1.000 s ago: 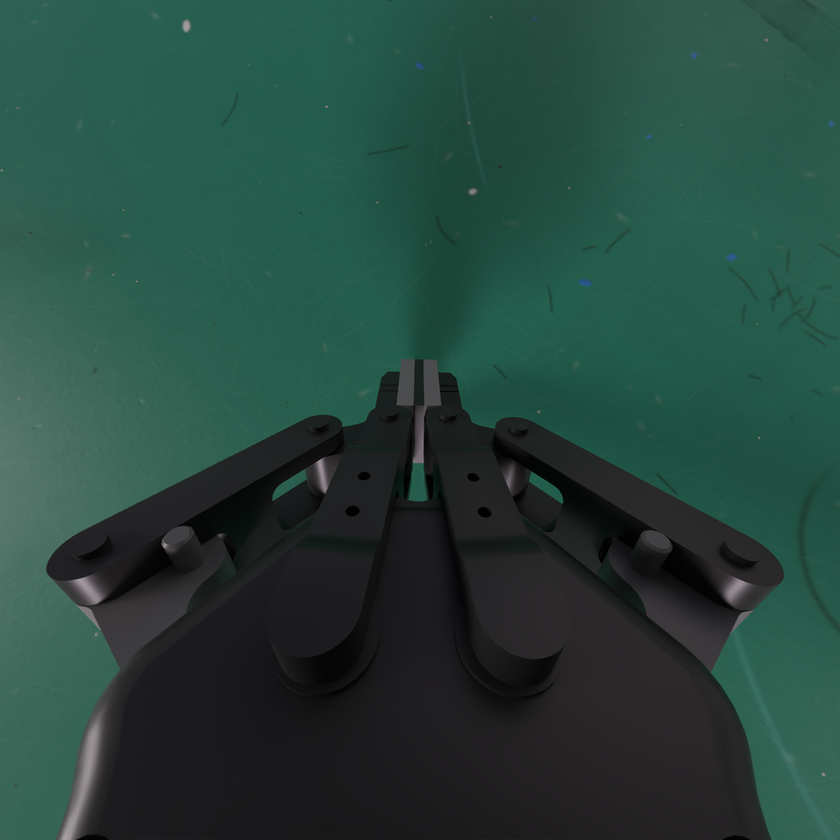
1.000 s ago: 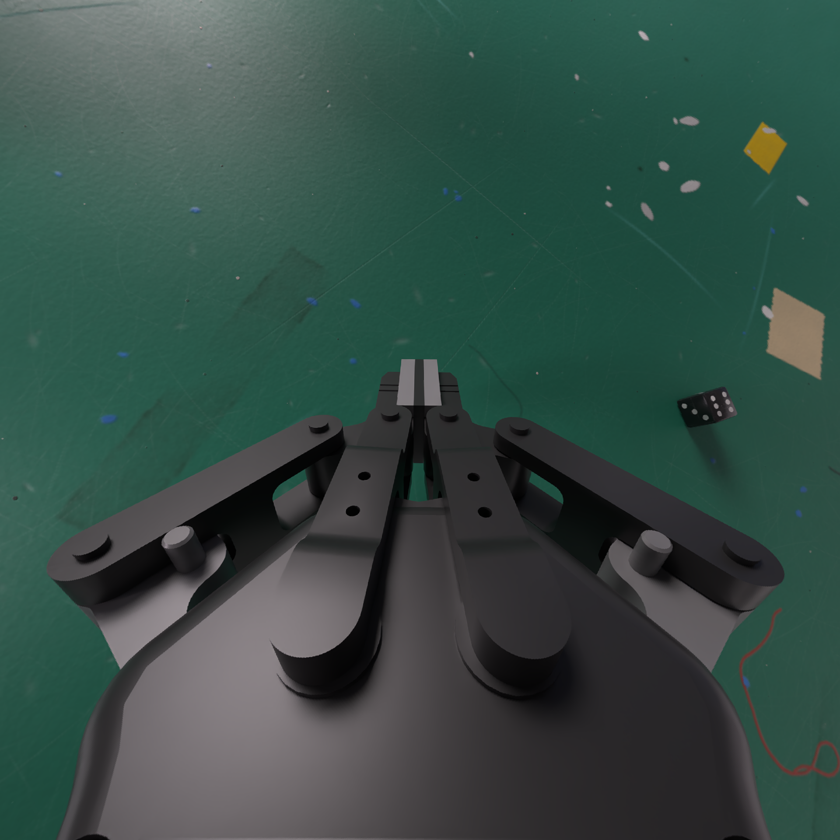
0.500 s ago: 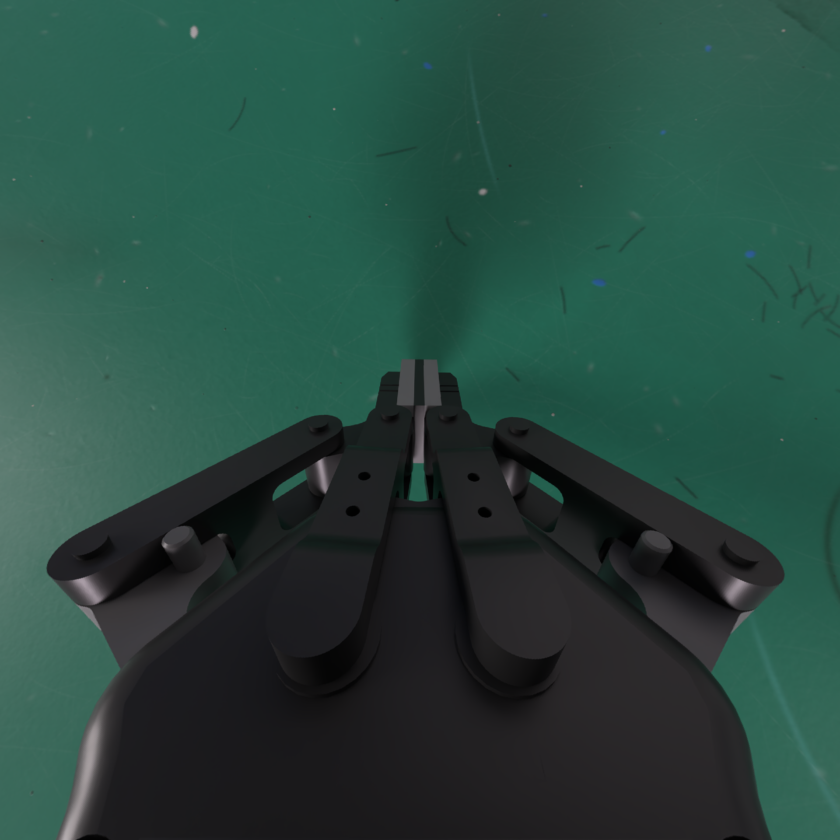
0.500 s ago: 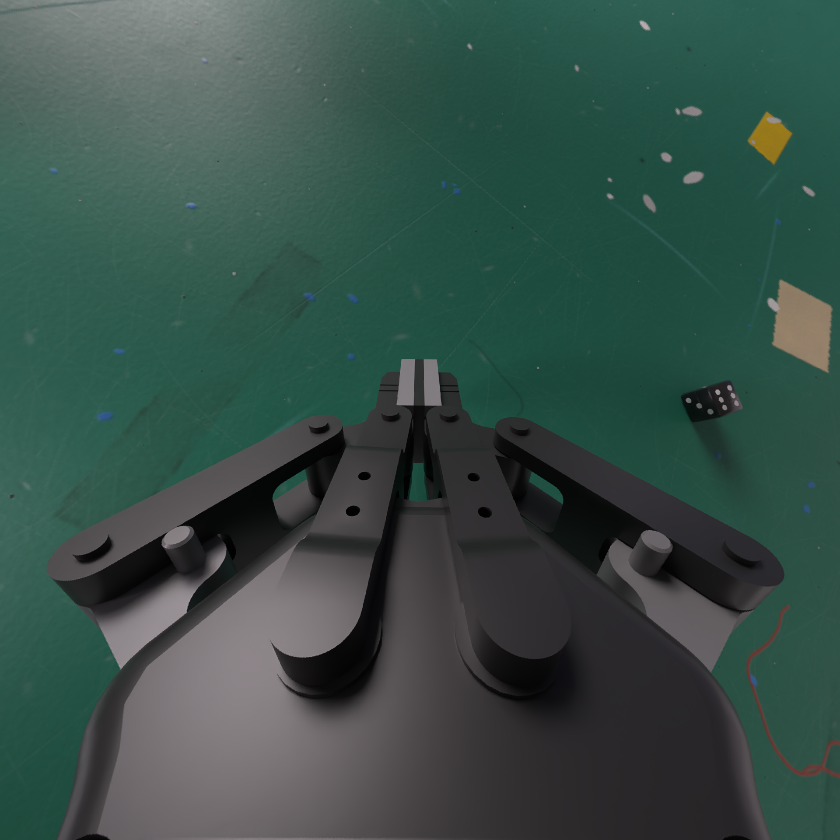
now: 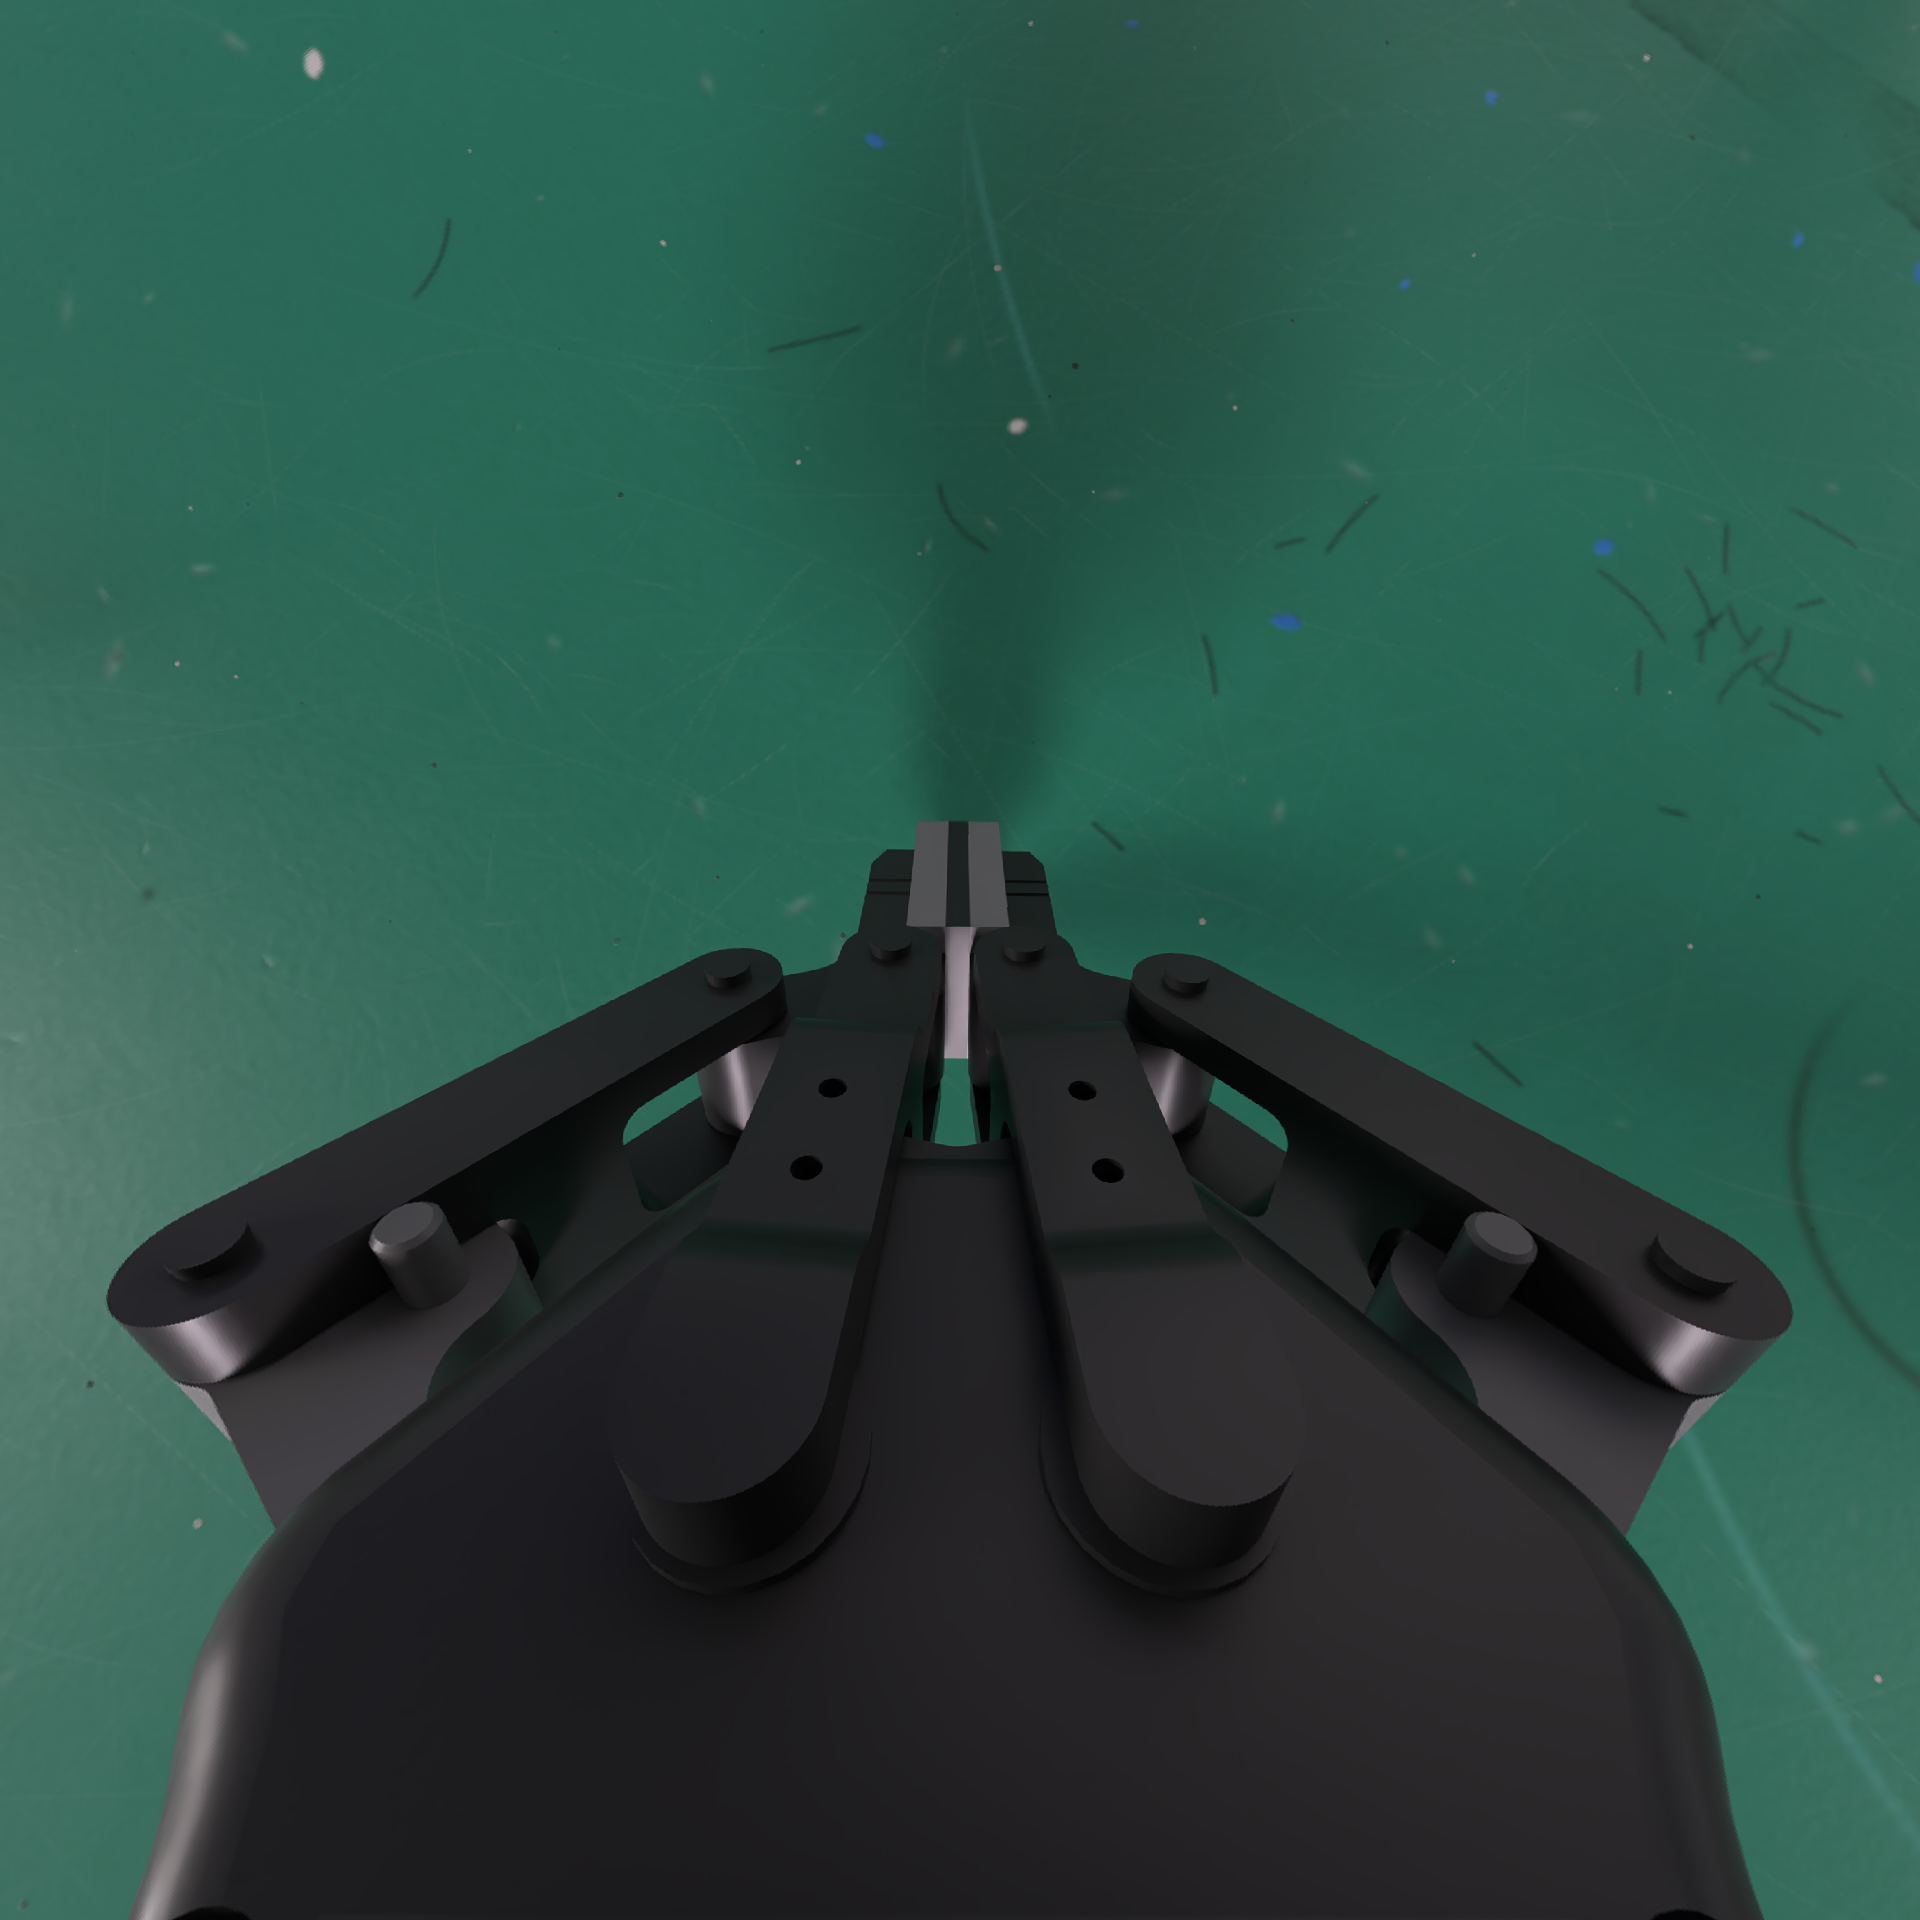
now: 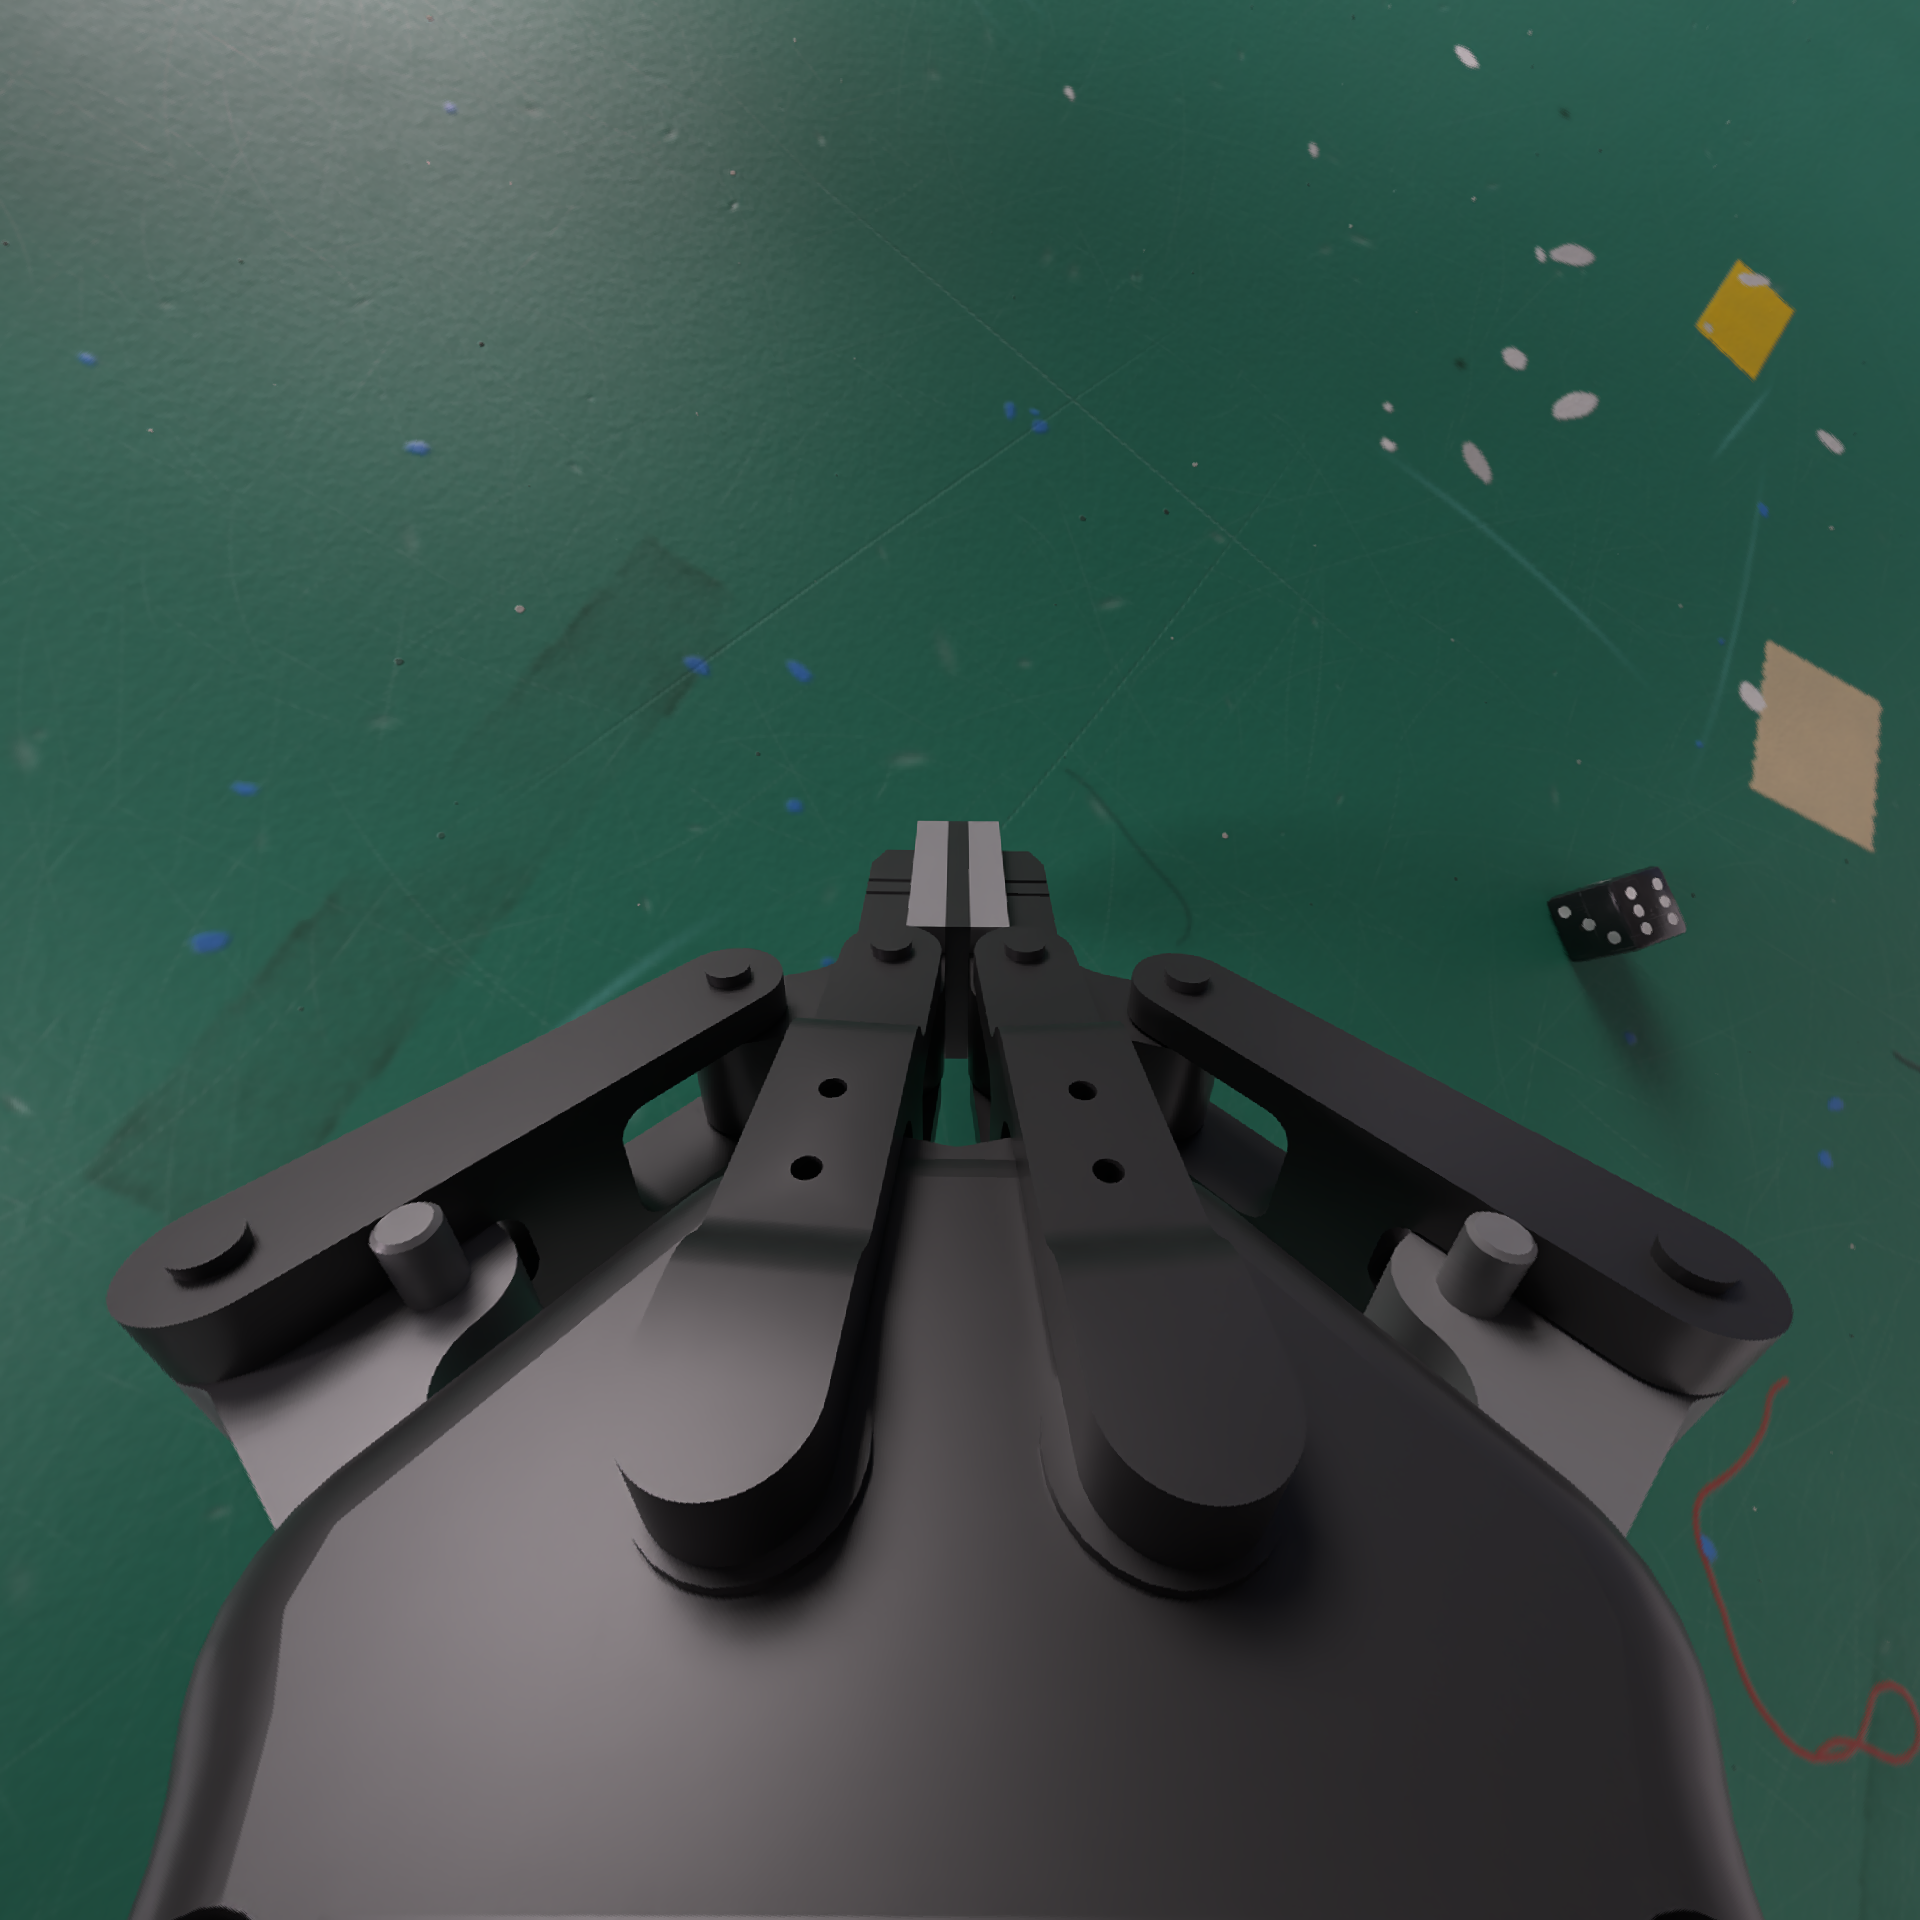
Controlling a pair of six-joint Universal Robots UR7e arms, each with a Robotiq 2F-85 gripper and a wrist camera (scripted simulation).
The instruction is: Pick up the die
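Observation:
A small black die (image 6: 1617, 914) with white pips lies on the green mat in the right wrist view, far to the right of my right gripper (image 6: 958, 842) and at about the level of its tips. The right gripper is shut and empty, its grey pads pressed together above the mat. My left gripper (image 5: 958, 842) is also shut and empty, above bare green mat (image 5: 520, 520). The die does not show in the left wrist view.
In the right wrist view a tan paper patch (image 6: 1818, 743) lies just beyond the die and a yellow patch (image 6: 1745, 317) farther off. A red thread (image 6: 1766, 1621) curls at the lower right. White and blue flecks dot the mat.
Both views shifted slightly. In the right wrist view the die and patches drifted a little up and right, then settled. Both grippers stayed shut.

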